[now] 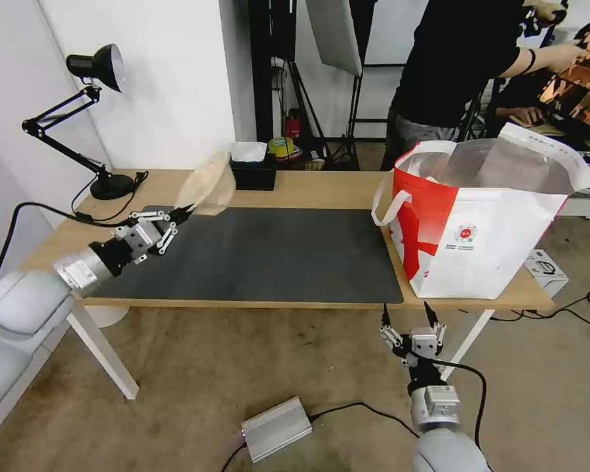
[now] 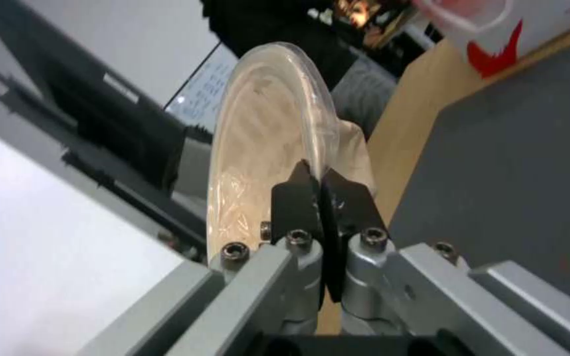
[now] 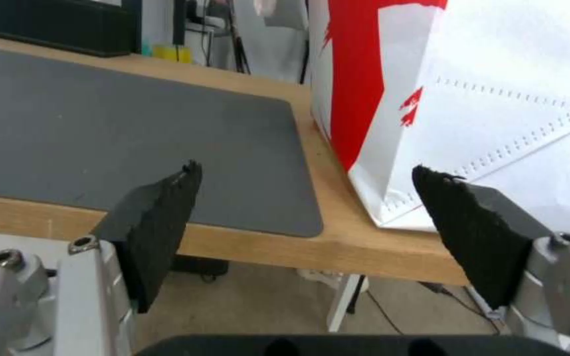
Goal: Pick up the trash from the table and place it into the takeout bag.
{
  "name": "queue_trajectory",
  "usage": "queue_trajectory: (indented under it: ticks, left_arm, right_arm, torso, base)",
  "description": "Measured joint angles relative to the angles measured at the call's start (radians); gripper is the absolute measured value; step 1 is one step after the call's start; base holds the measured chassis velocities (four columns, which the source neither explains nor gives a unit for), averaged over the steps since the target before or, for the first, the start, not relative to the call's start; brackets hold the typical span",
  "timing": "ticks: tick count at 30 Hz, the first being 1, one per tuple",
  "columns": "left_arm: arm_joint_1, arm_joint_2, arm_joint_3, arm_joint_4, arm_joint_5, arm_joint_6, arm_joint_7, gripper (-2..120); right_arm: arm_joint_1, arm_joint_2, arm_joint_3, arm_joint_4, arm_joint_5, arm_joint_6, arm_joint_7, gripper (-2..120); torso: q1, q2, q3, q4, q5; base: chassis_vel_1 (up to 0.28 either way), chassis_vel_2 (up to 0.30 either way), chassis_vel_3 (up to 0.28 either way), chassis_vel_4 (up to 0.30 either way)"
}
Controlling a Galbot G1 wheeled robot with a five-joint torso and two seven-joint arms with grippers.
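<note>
The shallow beige bowl [image 1: 206,184] is held pinched by the left gripper [image 1: 182,213] above the table's [image 1: 321,190] left side, not yet bagged; the takeout bag [image 1: 485,242] stands far right, the right gripper [image 1: 407,313] waiting open.

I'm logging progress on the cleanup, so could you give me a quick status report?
Left gripper shut on shallow beige bowl, lifted above the mat. Right gripper open, in front of table edge. Takeout bag open, path clear.

**Left arm raised, right arm low**

The left gripper [image 1: 185,211] reaches out over the table's left part, fingers pinched tight on a held rim. The right gripper [image 1: 410,313] hangs before the front edge, fingers spread wide, pointing forward.
</note>
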Motion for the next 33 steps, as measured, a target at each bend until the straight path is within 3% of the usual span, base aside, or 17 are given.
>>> queue_trajectory:
  ticks: [6,11,15,33]
  left_arm:
    - [-0.12,0.011,0.107,0.016,-0.021,0.003,0.001,0]
    - [-0.291,0.007,0.264,0.06,-0.038,0.005,0.006,0]
    - [-0.382,-0.006,0.344,0.085,-0.045,0.005,0.008,0]
    - [-0.728,-0.094,0.642,0.222,-0.048,-0.007,0.025,0]
  right_arm:
    - [0.001,-0.001,-0.001,0.0,0.0,-0.002,0.0,86]
    - [0.006,-0.003,-0.001,0.0,0.0,-0.003,-0.001,86]
    - [0.006,-0.003,0.0,0.0,0.0,-0.003,-0.001,86]
    - [-0.003,0.006,0.006,0.004,-0.002,-0.003,-0.002,86]
  torso:
    - [0.0,0.0,0.0,0.0,0.0]
    - [0.0,0.0,0.0,0.0,-0.0001]
    - [0.0,0.0,0.0,0.0,0.0001]
    - [0.0,0.0,0.0,-0.0001,0.0001]
  base:
    - [0.0,0.0,0.0,0.0]
    - [0.0,0.0,0.0,0.0]
    - [0.0,0.0,0.0,0.0]
    - [0.0,0.0,0.0,0.0]
